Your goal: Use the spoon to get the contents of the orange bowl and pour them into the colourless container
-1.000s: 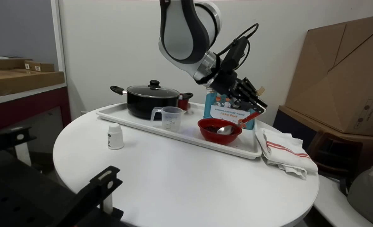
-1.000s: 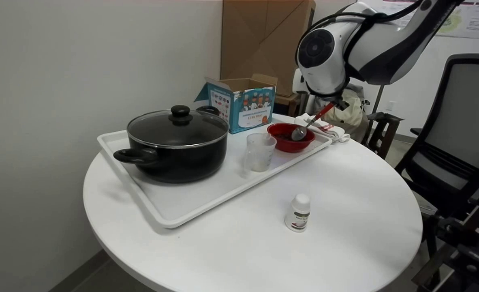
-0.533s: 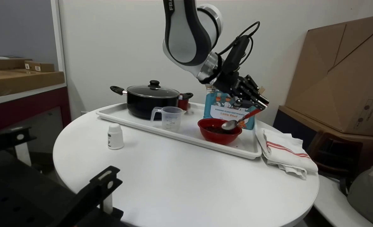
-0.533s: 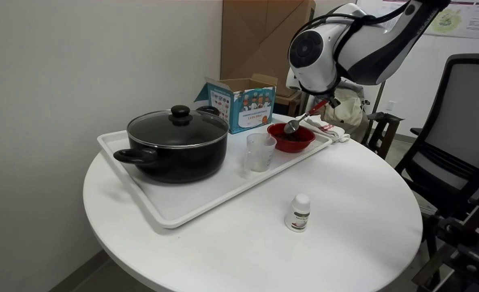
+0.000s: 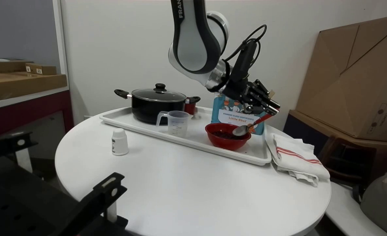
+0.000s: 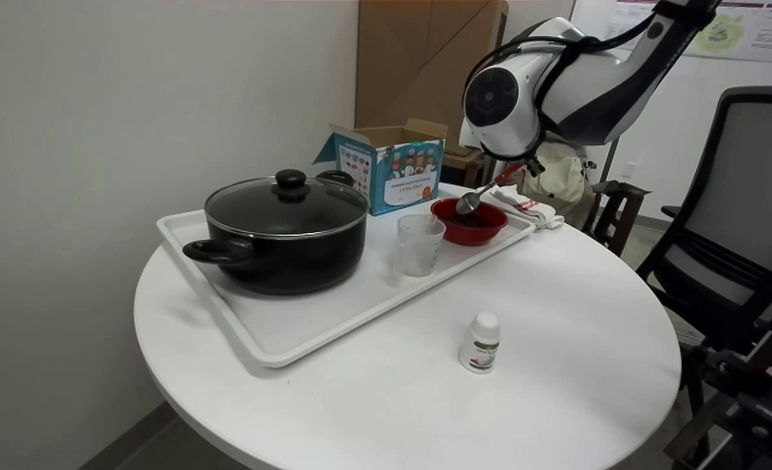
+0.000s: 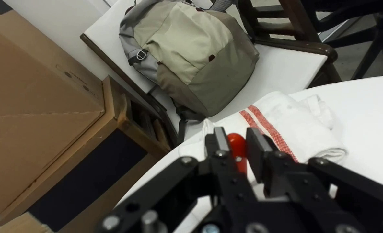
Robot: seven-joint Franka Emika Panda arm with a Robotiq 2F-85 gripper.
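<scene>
Behind your round table [image 5: 193, 193] rises a plain white wall [image 5: 115, 39]. Your gripper [image 7: 236, 142] has its fingers closed on the spoon [image 5: 241, 130], pinching the end of its red handle, so it slants down toward the red-orange bowl [image 5: 228, 143]. That far-end hold, with the wrist tilted, probably lets the metal head dip in while your fingers clear the rim. You have the bowl just below the gripper; the head overlaps the rim's back edge in both exterior views, but you cannot tell whether it touches anything or carries any of the dark contents [image 5: 222, 134]. Scooping looks like the step in hand. Past the bowl from your gripper stands the clear cup [image 5: 177, 124], upright on the same tray [image 5: 198, 133], presumably set near to make the carry short. Farther out are the lidded pot [image 5: 157, 110], also on the tray, and the white bottle [image 5: 119, 144] on the table.
</scene>
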